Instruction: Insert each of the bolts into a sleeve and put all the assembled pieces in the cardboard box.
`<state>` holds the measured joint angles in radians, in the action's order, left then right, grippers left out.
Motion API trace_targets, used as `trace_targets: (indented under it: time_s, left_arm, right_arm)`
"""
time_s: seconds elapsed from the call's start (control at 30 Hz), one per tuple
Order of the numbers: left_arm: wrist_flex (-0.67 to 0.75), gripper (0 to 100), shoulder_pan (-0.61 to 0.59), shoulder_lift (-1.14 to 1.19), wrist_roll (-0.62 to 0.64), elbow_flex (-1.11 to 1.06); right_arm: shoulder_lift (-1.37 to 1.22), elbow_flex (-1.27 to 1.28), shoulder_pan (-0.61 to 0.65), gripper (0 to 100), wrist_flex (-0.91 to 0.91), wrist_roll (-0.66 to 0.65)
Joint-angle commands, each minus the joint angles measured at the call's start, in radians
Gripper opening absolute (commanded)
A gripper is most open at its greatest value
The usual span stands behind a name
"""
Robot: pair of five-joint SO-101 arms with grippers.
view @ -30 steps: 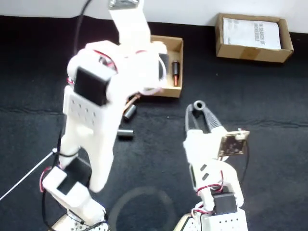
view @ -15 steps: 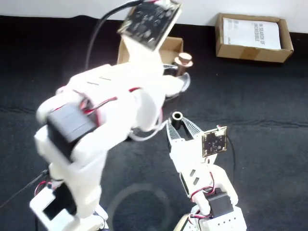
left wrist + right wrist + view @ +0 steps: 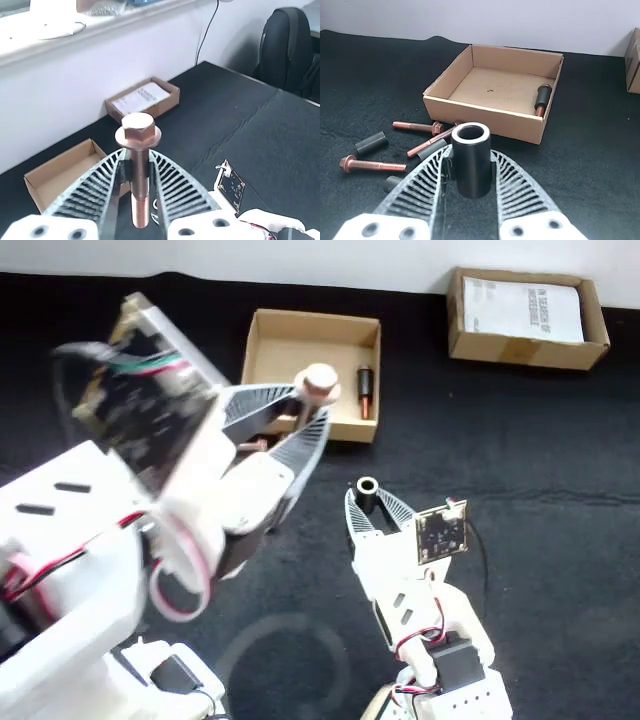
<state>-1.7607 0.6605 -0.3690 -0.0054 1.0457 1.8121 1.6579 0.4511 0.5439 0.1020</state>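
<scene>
My left gripper is shut on a copper bolt, head up and held high; from above the bolt hangs over the near edge of the cardboard box. My right gripper is shut on a black sleeve, bore upward; in the high view this sleeve stands in front of the box, to the right of the bolt. One assembled piece lies inside the box by its right wall. Loose bolts and sleeves lie on the cloth in front of the box.
A second cardboard box holding a printed sheet sits at the back right. The table is covered in black cloth. A white wall runs behind the table, and a dark office chair stands off to one side.
The left arm has swung up and tilted back, lifting the bolt above the box's near edge. The right gripper with the sleeve moved left a second ago and has since held still.
</scene>
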Motion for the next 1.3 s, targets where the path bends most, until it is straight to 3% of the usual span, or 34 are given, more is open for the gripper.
trace_targets:
  time_s: [0.0, 0.37, 0.53, 0.7, 0.93, 1.27]
  left_arm:
    - [-0.003, 1, 0.01, -0.079, -0.008, -0.07]
    - [0.009, 1, 0.012, -0.478, -0.106, -0.71]
    - [0.157, 1, 0.012, -0.584, -0.103, -1.003]
    - [0.393, 1, 0.012, -0.717, -0.103, -1.303]
    - [0.864, 1, 0.01, -0.857, -0.101, -1.695]
    - [1.27, 1, 0.012, -0.888, -0.101, -1.929]
  right_arm:
    - [0.021, 0.151, 0.005, 0.6, 0.002, 0.009]
    - [0.021, 0.151, 0.004, 0.6, 0.002, 0.009]
    - [0.021, 0.151, 0.005, 0.6, 0.002, 0.009]
    - [0.021, 0.151, 0.005, 0.6, 0.002, 0.009]
    - [0.021, 0.151, 0.002, 0.6, 0.002, 0.009]
    - [0.021, 0.151, 0.001, 0.6, 0.002, 0.009]
